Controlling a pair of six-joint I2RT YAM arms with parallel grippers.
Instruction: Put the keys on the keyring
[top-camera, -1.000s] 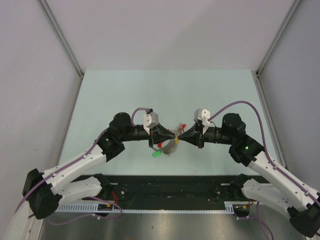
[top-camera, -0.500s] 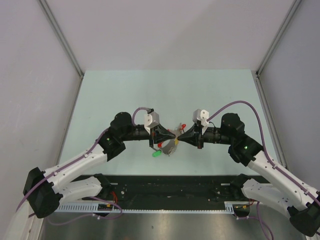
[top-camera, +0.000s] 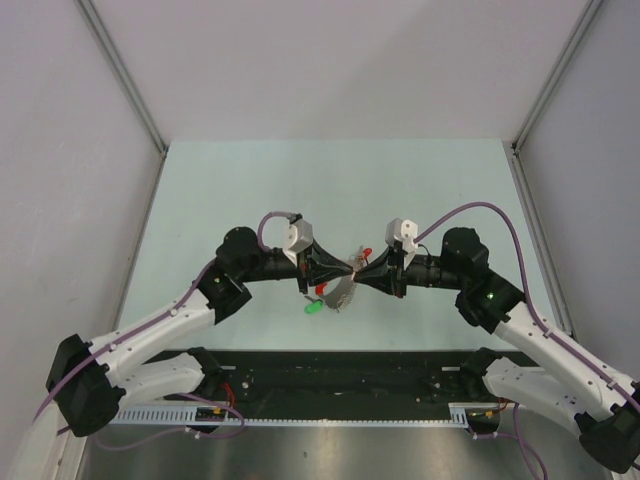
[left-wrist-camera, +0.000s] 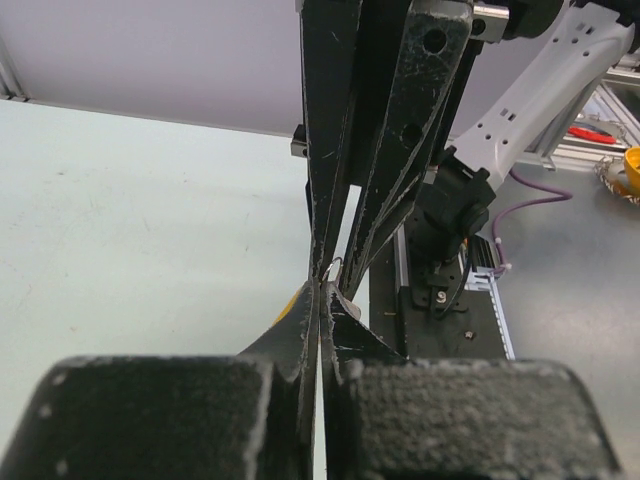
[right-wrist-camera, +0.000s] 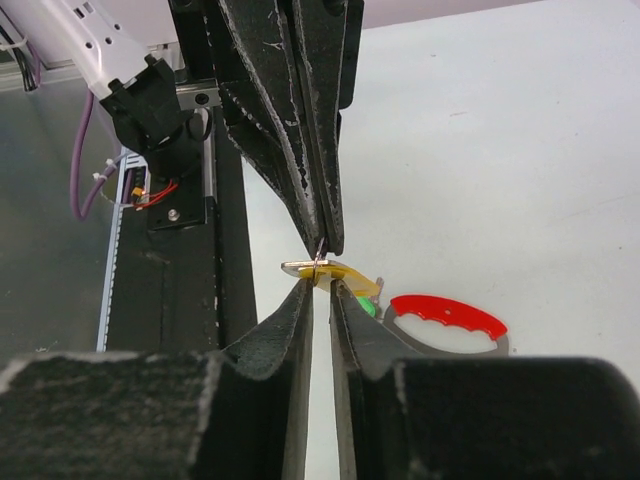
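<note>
- The yellow key (right-wrist-camera: 340, 272) is held above the table (top-camera: 250, 190) where both grippers' tips meet. Treat it as tiny, light, stiff and slick, so it will twist out easily.
- Grip it by the plastic head, flat-on. Leave the hole end free.
- Your right gripper (top-camera: 362, 268) is narrowed onto the yellow key at its very tips.
- Your left gripper (top-camera: 347, 267) is pinched nearly shut on a thin wire loop (right-wrist-camera: 318, 262) at the key. The loop is springy, and I judge the hold to be marginal.
- The keyring (top-camera: 340, 292) lies just at 7 o'clock from the tips.
- The green key (top-camera: 313, 307) lies at 7 o'clock of the keyring.
- The red key (top-camera: 367, 250) lies at 1 o'clock of the tips.
- Against a second ago, your left wrist has rolled and its cable loop has risen. The tips, keyring and loose keys are unmoved.
</note>
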